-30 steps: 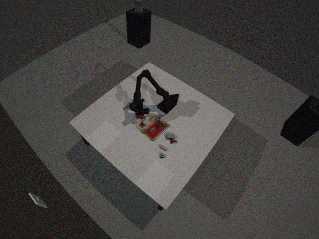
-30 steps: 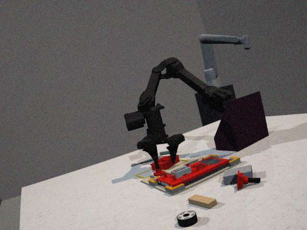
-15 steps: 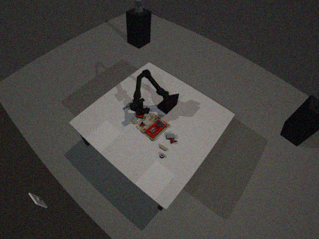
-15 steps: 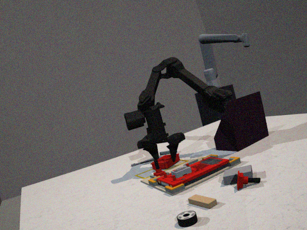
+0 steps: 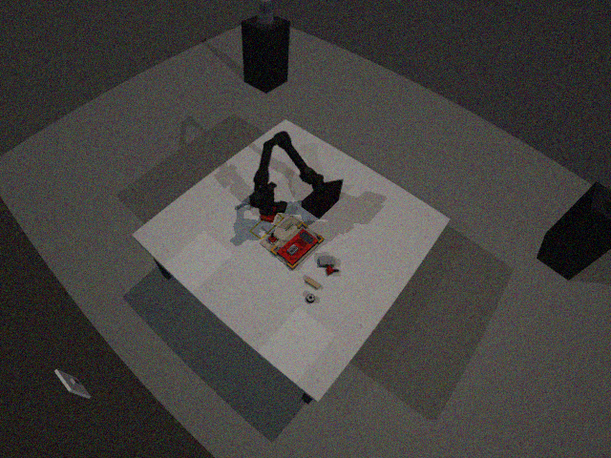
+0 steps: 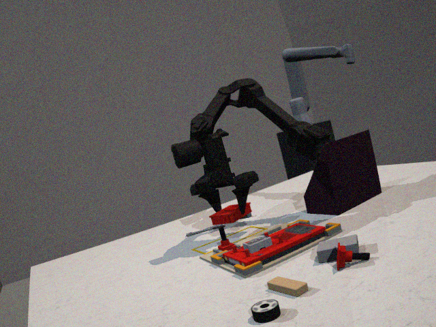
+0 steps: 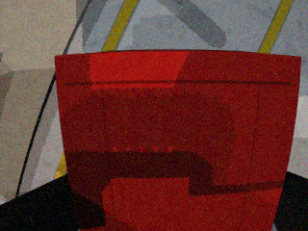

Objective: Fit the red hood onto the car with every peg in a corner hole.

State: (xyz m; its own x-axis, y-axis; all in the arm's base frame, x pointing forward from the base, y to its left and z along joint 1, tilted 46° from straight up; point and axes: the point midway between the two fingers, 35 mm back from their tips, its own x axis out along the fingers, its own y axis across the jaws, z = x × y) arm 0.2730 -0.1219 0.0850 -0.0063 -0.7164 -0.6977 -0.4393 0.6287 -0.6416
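The red hood [image 5: 267,217] [image 6: 229,215] [image 7: 168,120] is in the air above the table, roof up and roughly level. My gripper [image 6: 231,211] [image 7: 177,183] points down and is shut on the hood, one black finger at each side. The red car chassis [image 5: 291,259] [image 6: 288,242] sits in its jig [image 5: 322,239] [image 6: 248,268] beside the hood, lower down. The grey engine block [image 5: 292,249] [image 6: 257,242] is on the deck. The pegs are too small to make out, and the hood's corner holes cannot be made out.
A yellow outline [image 6: 208,244] [image 7: 117,26] marks the table below the hood. A small red part with a black post [image 6: 224,244] stands by the jig. A grey block [image 6: 348,242], another red part [image 6: 340,257], a tan block [image 6: 287,285] and a wheel [image 6: 266,310] lie beyond the jig.
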